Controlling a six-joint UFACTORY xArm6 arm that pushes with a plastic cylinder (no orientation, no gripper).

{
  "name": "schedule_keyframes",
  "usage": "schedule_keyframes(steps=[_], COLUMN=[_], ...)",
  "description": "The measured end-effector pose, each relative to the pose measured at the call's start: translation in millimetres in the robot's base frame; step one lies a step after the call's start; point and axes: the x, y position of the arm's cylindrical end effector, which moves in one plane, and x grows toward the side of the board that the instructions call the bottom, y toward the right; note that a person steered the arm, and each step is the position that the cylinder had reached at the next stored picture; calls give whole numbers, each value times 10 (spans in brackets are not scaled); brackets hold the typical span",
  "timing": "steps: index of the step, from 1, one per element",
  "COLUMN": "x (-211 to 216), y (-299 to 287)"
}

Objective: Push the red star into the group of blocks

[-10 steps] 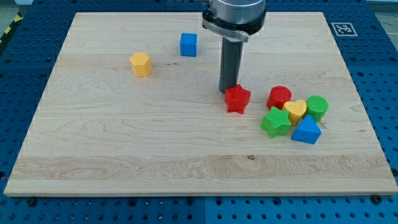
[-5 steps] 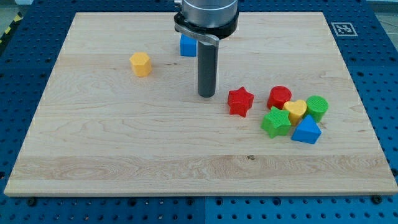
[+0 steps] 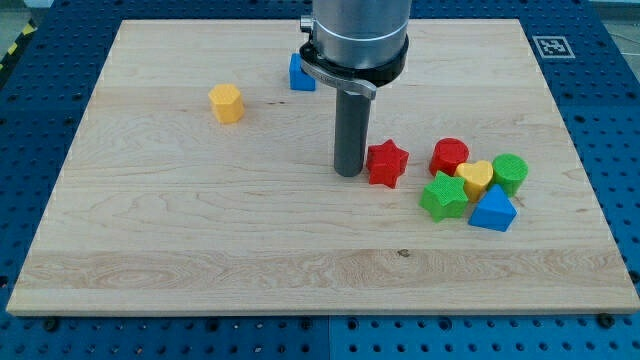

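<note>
The red star [image 3: 387, 163] lies on the wooden board [image 3: 200, 230], right of centre. My tip [image 3: 349, 173] rests on the board just left of the star, close to it or touching its left point. To the star's right is the group: a red cylinder [image 3: 449, 156], a yellow heart [image 3: 476, 177], a green cylinder [image 3: 510, 172], a green star [image 3: 443, 195] and a blue triangular block [image 3: 493, 209]. A small gap separates the red star from the red cylinder and the green star.
A yellow hexagonal block [image 3: 227, 102] sits at the upper left. A blue cube [image 3: 299, 73] is near the top, partly hidden behind the arm. A fiducial marker [image 3: 551, 46] is at the board's top right corner.
My tip left the star's upper left, swung out to the left, and has now come back down to the right, level with the star's left side. The star has barely moved.
</note>
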Motion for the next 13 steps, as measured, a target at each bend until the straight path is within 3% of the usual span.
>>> schedule_keyframes(steps=[2, 13], x=[-215, 40], y=[102, 481])
